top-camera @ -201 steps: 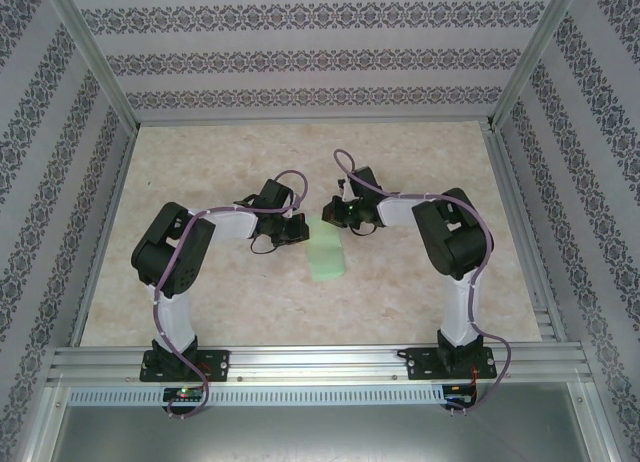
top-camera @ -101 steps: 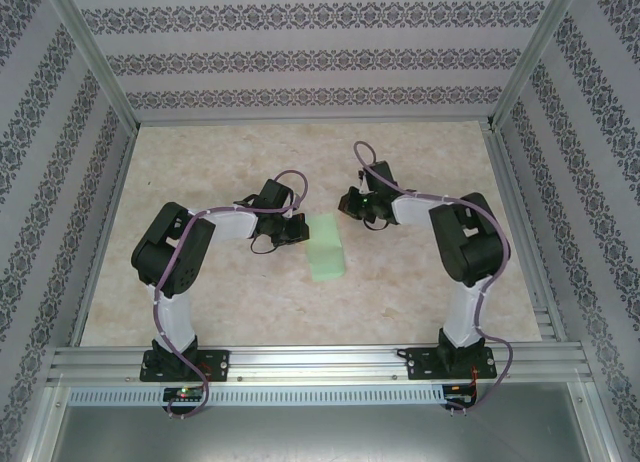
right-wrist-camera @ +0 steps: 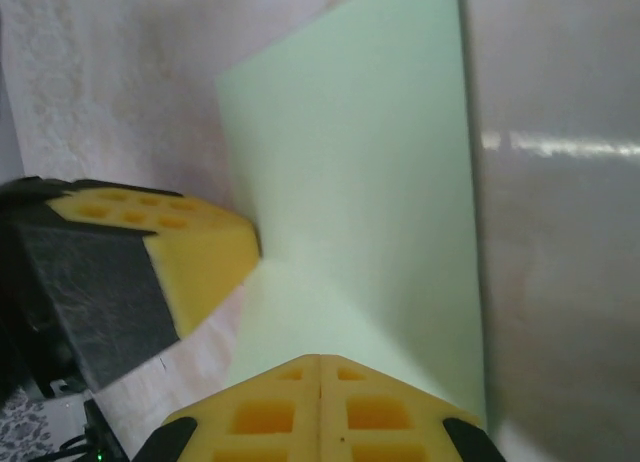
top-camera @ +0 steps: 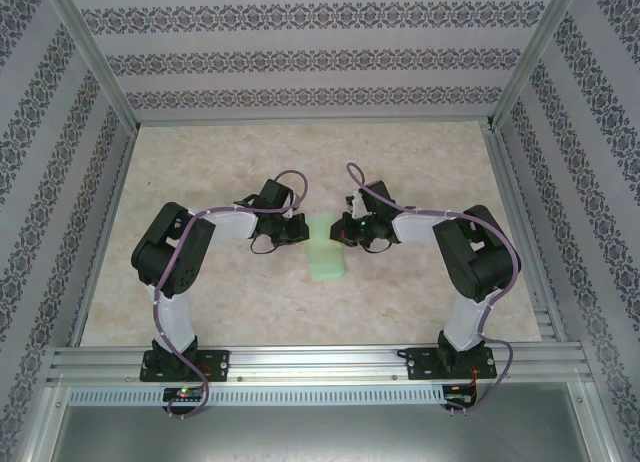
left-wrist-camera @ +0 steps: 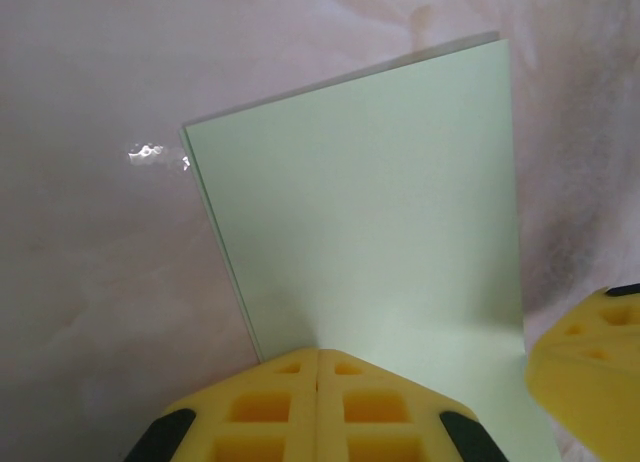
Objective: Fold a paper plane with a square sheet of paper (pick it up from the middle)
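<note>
Fingers (left-wrist-camera: 262, 410) on both grippers were clenched shut; you could not tell whether they pinched anything. You saw a pale marbled table (top-camera: 200, 162) inside patterned walls (top-camera: 300, 62). Both arms bent inward, left gripper (top-camera: 303, 230) facing right gripper (top-camera: 338, 230). The folded green sheet (top-camera: 326, 258) lay flat between them, its far end at both fingertip pairs.
</note>
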